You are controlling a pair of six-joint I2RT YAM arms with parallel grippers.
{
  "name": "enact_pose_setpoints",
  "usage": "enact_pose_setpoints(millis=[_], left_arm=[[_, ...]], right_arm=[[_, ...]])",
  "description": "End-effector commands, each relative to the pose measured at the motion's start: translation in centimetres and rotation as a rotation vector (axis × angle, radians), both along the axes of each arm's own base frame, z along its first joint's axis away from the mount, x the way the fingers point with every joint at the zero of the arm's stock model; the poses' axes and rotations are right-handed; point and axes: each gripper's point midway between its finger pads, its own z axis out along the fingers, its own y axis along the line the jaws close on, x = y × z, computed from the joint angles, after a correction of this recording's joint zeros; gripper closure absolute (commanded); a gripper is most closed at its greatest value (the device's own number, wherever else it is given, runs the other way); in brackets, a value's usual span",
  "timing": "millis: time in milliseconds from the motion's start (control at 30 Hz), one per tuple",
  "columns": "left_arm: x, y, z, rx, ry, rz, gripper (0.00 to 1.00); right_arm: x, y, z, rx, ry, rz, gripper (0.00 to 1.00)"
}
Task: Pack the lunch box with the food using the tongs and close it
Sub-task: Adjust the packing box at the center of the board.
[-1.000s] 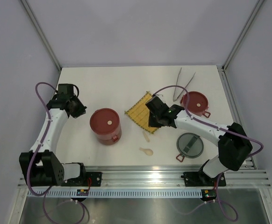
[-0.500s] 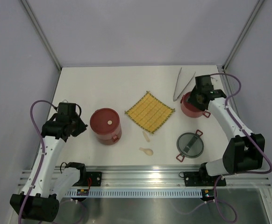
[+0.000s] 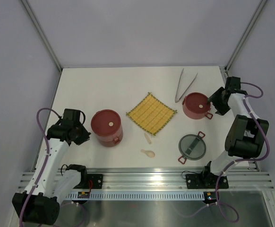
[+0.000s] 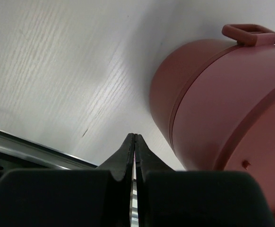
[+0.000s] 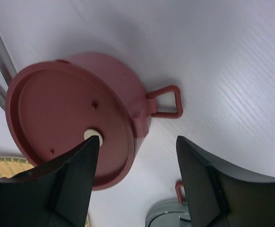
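Top external view: slim silver tongs (image 3: 184, 85) lie far right on the table (image 3: 104, 85), just beyond a lidded red lunch box tier (image 3: 196, 105), likely light, springy, slippery, best gripped mid-arms; right hand (image 5: 137, 142) spread and empty, left hand (image 4: 135, 142) pressed together.

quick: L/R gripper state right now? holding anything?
Left gripper: shut, holding nothing, beside the stacked lunch box tiers.
Right gripper: open, holding nothing, next to the single lidded tier.
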Motion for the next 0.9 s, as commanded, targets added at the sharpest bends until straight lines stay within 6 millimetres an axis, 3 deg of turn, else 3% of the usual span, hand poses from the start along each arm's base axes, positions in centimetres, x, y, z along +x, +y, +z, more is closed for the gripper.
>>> enact_pose_setpoints(millis=[0,333,567,633,867], left_arm=[[1.2,-1.6,-0.5,-0.079,-0.029,-0.029,1.00],[3.1,-4.0,-0.9,-0.188,-0.083,-0.077,1.00],[7.4,-4.6,0.3,-0.177,-0.137,-0.124,1.00],[8.1,-4.7,0.0,-0.170,-0.115,-0.138,1.00],[9.3,-6.2,2.1,-0.218,-0.193,-0.202,1.00]], right_arm=[[3.2,-0.2,0.8,0.081,-0.116,0.049,0.29],[5.2,-0.3,-0.9,0.144,-0.145,0.074,0.40],[5.3,1.2,-1.1,0.225,-0.183,0.100,0.50],[5.1,1.3,-1.0,0.224,-0.183,0.098,0.51],[4.1,0.9,0.0,0.182,-0.184,0.095,0.40]])
